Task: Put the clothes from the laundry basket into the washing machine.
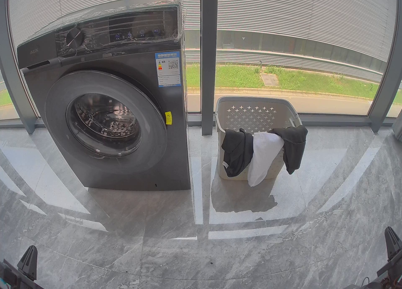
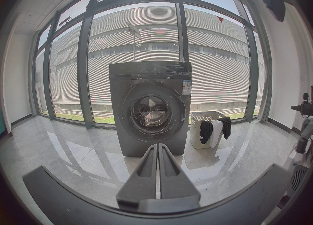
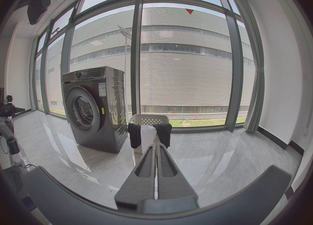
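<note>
While both arms sit low and well back from the work, the holdings read as follows.

Right gripper point(image 3: 156, 144): fingers pressed together with only a hairline slit between the pads, nothing held.

Left gripper point(image 2: 157, 145): same condition, fingers together, nothing held.

Laundry basket point(image 1: 256, 114): pale plastic with a star-perforated back wall. It stands on the marble floor point(image 1: 209, 252) just beside the washing machine point(image 1: 176, 143), on that machine's right flank and before the window. From the right gripper it lies straight ahead, almost on the line of the closed fingers. From the left gripper it lies ahead and off to the right, past the machine. Judged the right arm's item, being nearer and better aligned.

Clothes, three pieces, all draped over the basket's near rim: dark garment point(image 1: 237, 151), white garment point(image 1: 263, 155), and second dark garment point(image 1: 294, 145) at the right corner. Each hangs down the front wall toward the robot, long axis vertical, fold resting on the rim. The likely hold is at that fold. It would call for the fingers to part first and for an approach forward and from above.

Washing machine: dark grey front-loader, straight ahead of the left gripper. Its round door point(image 1: 104, 124) appears slightly ajar, its right edge off the front. Judged to need opening wider before any garment goes in, and the left arm is better placed for that.
</note>
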Robot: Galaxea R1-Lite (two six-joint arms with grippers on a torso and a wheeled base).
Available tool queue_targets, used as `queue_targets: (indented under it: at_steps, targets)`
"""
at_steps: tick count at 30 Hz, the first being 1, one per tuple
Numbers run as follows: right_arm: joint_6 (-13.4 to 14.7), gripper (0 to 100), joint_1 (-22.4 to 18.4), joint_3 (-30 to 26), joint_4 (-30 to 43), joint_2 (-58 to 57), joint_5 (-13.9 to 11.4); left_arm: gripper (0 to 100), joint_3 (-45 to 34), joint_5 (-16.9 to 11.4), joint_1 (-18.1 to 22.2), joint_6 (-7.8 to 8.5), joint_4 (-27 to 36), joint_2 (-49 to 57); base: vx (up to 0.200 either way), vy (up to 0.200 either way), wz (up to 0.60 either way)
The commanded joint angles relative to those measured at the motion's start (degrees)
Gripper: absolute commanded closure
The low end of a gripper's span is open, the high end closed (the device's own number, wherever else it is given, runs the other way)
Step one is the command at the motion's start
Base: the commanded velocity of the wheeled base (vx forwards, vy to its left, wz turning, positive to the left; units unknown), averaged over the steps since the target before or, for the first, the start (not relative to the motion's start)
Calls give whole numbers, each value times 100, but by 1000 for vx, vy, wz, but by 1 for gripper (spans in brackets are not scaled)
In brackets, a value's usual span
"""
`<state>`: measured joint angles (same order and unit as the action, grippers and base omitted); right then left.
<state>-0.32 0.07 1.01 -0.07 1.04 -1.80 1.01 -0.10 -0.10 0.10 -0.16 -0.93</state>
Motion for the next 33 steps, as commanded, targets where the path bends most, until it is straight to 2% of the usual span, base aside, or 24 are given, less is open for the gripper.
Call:
queue_targets:
  at_steps: [1, 33]
  targets:
    - [-3, 100, 1, -101, -1, -104, -4, 100, -101, 1, 1, -1, -2, 93, 0, 0, 0]
    - [-3, 100, 1, -101, -1, -104, 5, 100, -101, -25, 1, 25, 7, 84, 0, 0, 0]
